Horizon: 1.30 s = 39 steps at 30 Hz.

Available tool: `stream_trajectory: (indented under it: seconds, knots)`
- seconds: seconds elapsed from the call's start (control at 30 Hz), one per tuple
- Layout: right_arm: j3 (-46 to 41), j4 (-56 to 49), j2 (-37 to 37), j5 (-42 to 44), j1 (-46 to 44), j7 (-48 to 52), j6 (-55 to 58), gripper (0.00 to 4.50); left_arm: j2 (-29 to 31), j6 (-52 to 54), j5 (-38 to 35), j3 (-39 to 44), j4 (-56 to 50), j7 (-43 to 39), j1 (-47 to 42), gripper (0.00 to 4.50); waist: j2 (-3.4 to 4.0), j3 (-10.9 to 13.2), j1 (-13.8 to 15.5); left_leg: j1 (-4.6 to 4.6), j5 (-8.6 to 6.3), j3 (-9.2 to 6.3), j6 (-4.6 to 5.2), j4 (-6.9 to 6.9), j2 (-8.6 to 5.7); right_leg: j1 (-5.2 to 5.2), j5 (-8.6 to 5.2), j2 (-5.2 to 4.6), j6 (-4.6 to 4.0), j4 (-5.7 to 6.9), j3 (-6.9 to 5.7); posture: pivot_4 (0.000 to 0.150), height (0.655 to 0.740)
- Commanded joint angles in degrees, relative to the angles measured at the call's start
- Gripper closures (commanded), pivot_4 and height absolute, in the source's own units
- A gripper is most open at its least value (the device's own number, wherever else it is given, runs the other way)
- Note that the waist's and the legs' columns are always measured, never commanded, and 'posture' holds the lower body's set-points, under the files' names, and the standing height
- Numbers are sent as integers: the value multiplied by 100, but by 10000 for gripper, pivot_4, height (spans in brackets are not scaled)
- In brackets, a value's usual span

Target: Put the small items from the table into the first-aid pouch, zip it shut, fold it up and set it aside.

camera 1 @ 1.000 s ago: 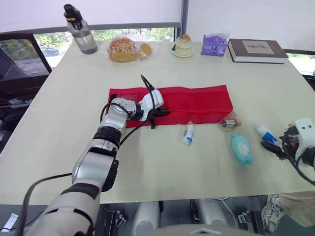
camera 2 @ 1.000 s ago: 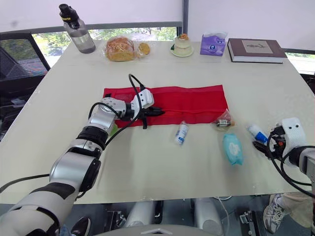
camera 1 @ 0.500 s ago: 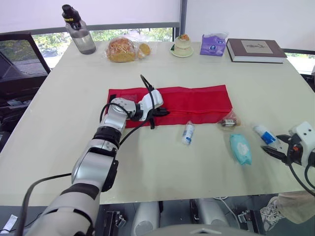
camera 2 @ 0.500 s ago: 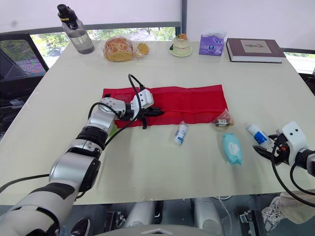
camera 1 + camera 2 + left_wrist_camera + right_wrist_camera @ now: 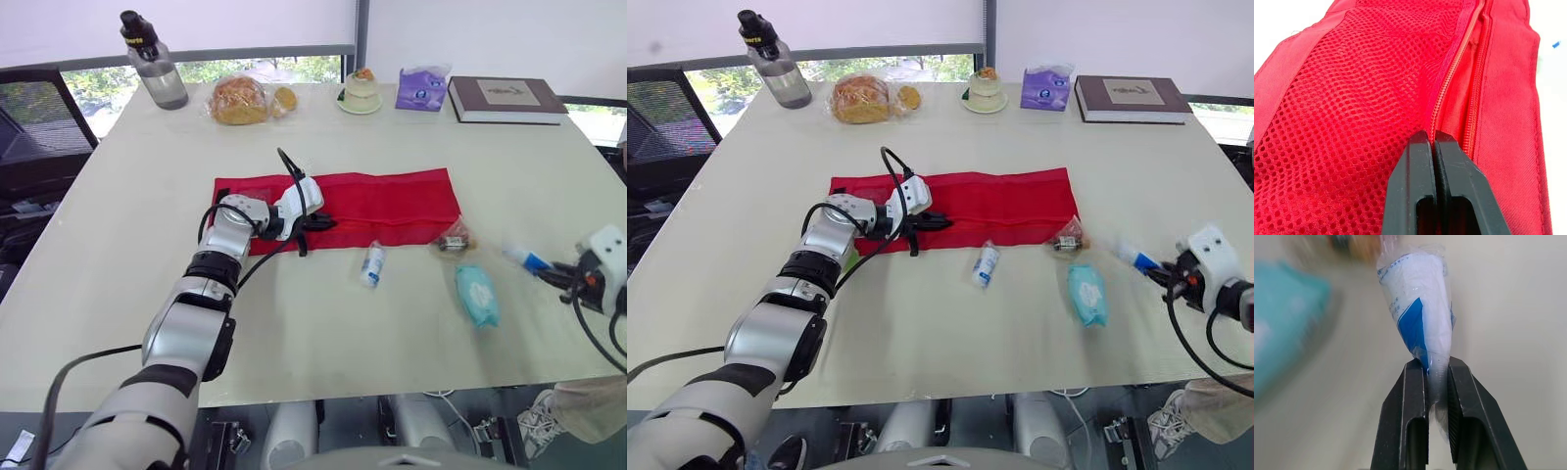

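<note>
Red first-aid pouch (image 5: 392, 201) lies flat and unfolded mid-desk (image 5: 294, 333); left hand (image 5: 323, 223) rests on its left part, clenched, fingertips (image 5: 1422, 142) pressed together right at the zipper line beside the mesh panel. Right hand (image 5: 1436, 377) is near the desk's right edge, grasping the tail of a white-and-blue packet (image 5: 1420, 308). On the desk by the pouch's front edge: small white bottle (image 5: 372, 264), clear packet (image 5: 453, 240) at the pouch's right corner, teal pack (image 5: 477, 296) nearer the robot.

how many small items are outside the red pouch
5: small bottle beside the pouch, brown packet at its right end, teal pack nearer, white-blue sachet in the right gripper, green item partly hidden by the left arm.
</note>
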Motion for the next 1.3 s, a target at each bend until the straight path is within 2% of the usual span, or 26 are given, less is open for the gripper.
stream_trajectory:
  seconds: [0.03,0.17,0.3,0.4,0.5,0.67,0.83,1.1,1.17,1.27,1.3]
  knots:
    - [184,-869,-70,609,-644,-191,985,44799,-107,116,-171,98,-311,31,-157,45000,0,0,5,-1,0,0,0,0,1,-1,0,0,0,-1,0,1500,7400]
    - [832,-1263,261,920,-1544,-647,1804,44799,-245,192,-193,81,-338,103,-209,45000,-3,0,38,-6,0,-5,0,0,0,1,0,-1,-1,-6,-7,1500,7400]
    - [1944,-1386,848,802,-2346,-1081,1985,44799,-403,329,-290,94,-479,156,-153,45000,-3,1,35,-12,0,1,0,0,-4,-3,0,-8,-1,-9,-3,1500,7400]
    - [2972,-1060,1317,442,-2796,-1353,2015,44799,-635,446,-348,56,-773,260,-77,45000,-3,1,40,-10,0,-4,0,-1,0,-4,0,-2,-2,-6,-7,1500,7400]
    - [3428,-576,1578,156,-3070,-1607,2006,44799,-771,629,-415,54,-1045,326,-10,45000,-3,1,39,-13,0,-1,0,0,-1,-4,0,-5,-2,-7,-6,1500,7400]
    - [3719,118,1925,-271,-3350,-1999,1943,44799,-954,986,-585,90,-1405,428,87,45000,-2,1,22,-13,0,1,0,1,-4,-4,0,-9,-1,-7,-5,1500,7400]
    - [3467,781,2683,-548,-3662,-2580,1920,44799,-1044,1133,-570,-24,-1685,514,241,45000,-2,0,-12,-10,0,-1,0,-1,1,-7,0,-1,-2,-2,-5,1500,7400]
    - [3173,1121,3835,-592,-3973,-3101,1913,44799,-1259,1204,-573,-115,-1702,649,239,45000,-1,0,6,-12,0,-1,0,-2,1,-7,1,-2,-2,-4,-5,1500,7400]
    - [3149,1082,3837,-610,-3955,-3073,1922,37536,-1260,1180,-564,-120,-1658,676,235,45000,-1,0,16,-12,0,-1,0,-2,1,-7,1,-3,-2,-3,-6,1500,7400]
    - [3118,838,3647,-540,-3852,-2911,2000,24359,-1228,1167,-561,-116,-1621,683,245,45000,-1,0,16,-12,0,-1,0,-3,0,-6,1,-4,-2,-4,-6,1500,7400]
    - [3090,697,3517,-486,-3804,-2811,2048,24359,-1213,1162,-554,-115,-1600,685,247,45000,-1,1,16,-12,0,0,0,-2,0,-6,1,-4,-2,-4,-6,1500,7400]
